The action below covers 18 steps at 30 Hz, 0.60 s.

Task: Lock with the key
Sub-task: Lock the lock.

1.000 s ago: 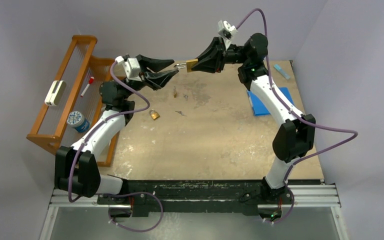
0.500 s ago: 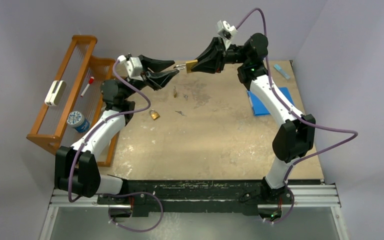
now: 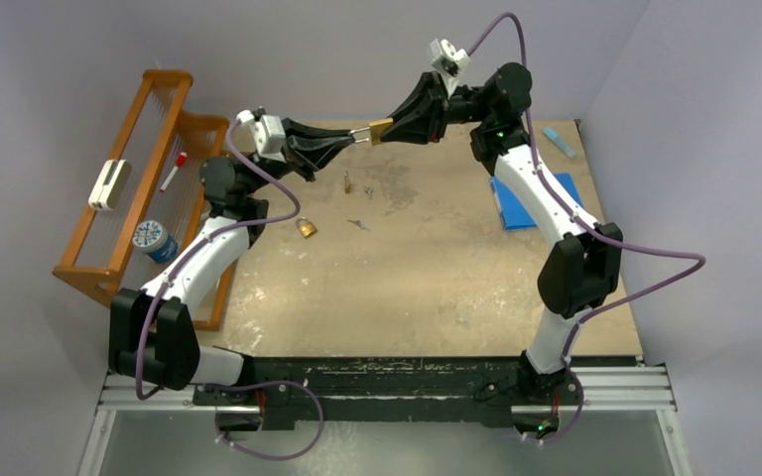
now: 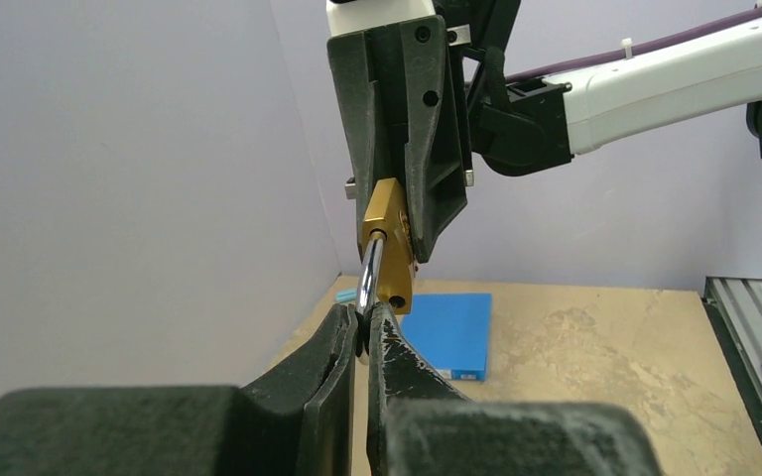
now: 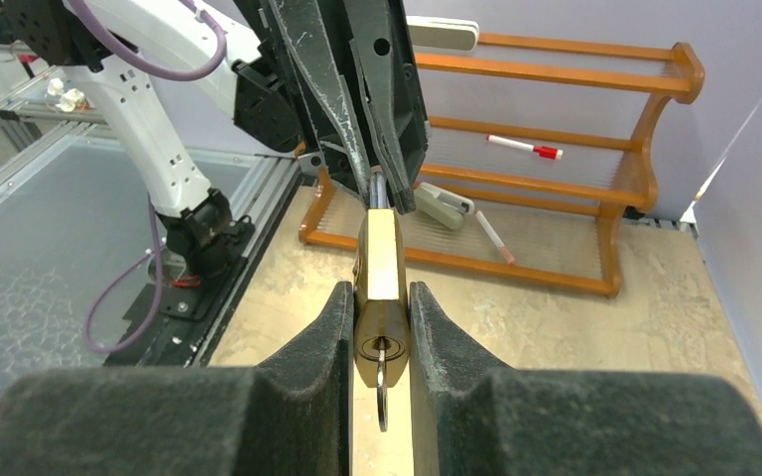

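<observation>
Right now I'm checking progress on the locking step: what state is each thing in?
padlock: held in the air by its body.
key: seated in the padlock's keyhole, no gripper on it.
shackle: pinched; latched or not, cannot tell.
left gripper: shut on the shackle.
right gripper: shut on the padlock.
second padlock: lying loose on the table.

Plain pale lilac walls [image 3: 357,40] on three sides, soft even light. Worn beige counter [image 3: 427,278], stained and scuffed. Orange wooden rack [image 3: 167,78] along its left edge. Metal rail [image 3: 635,382] at the near edge, grey speckled floor [image 5: 50,258] below.
</observation>
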### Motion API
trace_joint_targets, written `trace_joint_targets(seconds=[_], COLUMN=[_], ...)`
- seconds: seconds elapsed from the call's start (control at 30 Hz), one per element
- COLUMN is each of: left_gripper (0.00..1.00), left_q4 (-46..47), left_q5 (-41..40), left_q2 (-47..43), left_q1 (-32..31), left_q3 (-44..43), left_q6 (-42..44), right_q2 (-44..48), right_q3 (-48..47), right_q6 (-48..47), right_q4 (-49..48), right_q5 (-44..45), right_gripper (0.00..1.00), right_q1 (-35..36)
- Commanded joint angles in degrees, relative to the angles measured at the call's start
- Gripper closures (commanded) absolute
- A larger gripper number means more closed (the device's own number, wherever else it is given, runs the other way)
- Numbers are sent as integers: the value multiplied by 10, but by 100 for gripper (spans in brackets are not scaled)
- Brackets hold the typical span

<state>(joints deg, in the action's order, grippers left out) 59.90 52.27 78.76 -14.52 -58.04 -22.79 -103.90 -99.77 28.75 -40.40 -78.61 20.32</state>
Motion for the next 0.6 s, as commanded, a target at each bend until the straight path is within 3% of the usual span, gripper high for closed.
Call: trace_joint_targets(seconds=[0.0,0.57], left_gripper=[100,100], left_q4=[25,177], left_q5=[27,51], left_q2=[-1,44], left_q1=[-7,-26], left_q3=[-22,-46], left_q6=[-8,-170], right_q2=[1,-9], right_q3=[-38,-37], right_q6=[2,5], right_q4=[-49,-95], right_q5=[-2,-15], right_gripper=[100,100], right_q1=[6,24])
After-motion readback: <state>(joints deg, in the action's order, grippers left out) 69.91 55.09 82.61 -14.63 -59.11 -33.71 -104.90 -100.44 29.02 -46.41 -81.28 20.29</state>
